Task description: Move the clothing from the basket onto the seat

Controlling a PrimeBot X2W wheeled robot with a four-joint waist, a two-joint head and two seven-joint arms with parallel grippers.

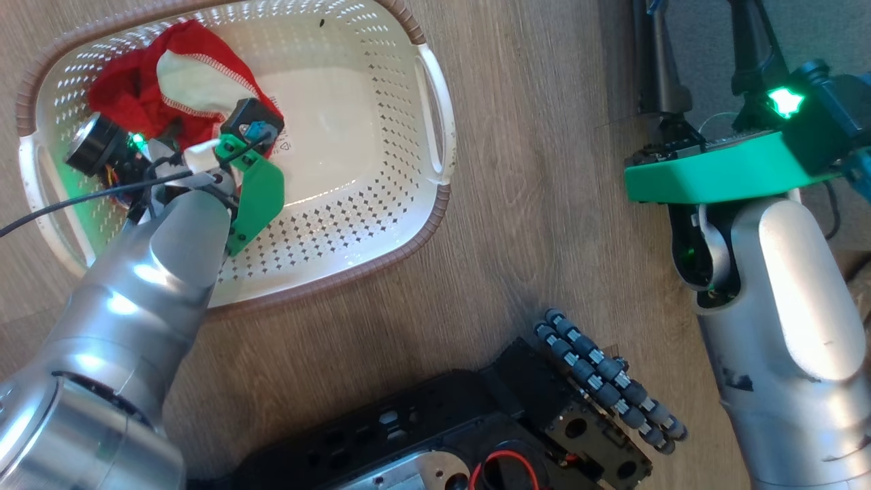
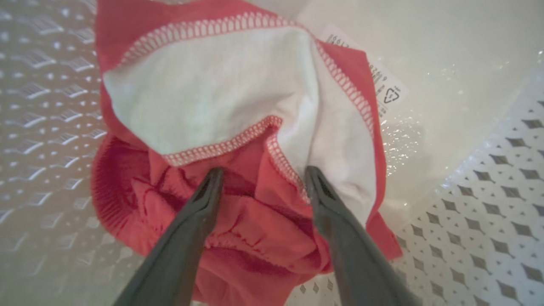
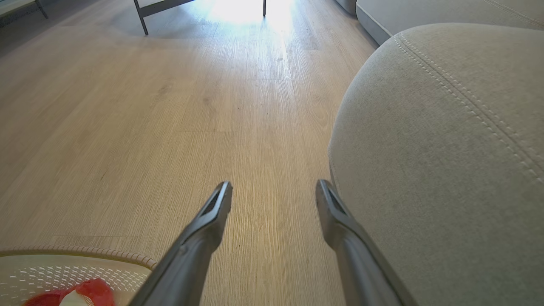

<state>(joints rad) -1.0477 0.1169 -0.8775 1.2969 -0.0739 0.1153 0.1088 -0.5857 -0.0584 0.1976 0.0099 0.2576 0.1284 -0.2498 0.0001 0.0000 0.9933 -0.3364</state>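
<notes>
Head view: we see the basket (image 1: pixel 354 224) in the upper left of the frame, on the wooden floor (image 1: pixel 531 204).
Clothing: the clothing (image 1: pixel 126 95), red with a white patch edged in stitching, lies bunched inside the basket at its upper-left corner, against the perforated wall.
Left claw: in the left wrist view the left claw (image 2: pixel 264 171) is wide open, its two dark fingers spread over the red folds at the lower middle of the frame. It has hold of nothing, and we cannot tell whether the tips touch the fabric.
Sticker: a white sticker (image 2: pixel 389 91) sits on the basket floor at the upper right of that frame, partly under the cloth's edge.
Right claw: in the right wrist view the right claw (image 3: pixel 274 184) is wide open and empty, over bare floor at the lower middle of the frame.
Seat: the seat (image 3: pixel 446 148), grey with a double stitched seam, takes up the right side of that frame, just beside the claw's right finger.
Basket rim: we see its brown rim and a bit of red cloth at the lower left there.
</notes>
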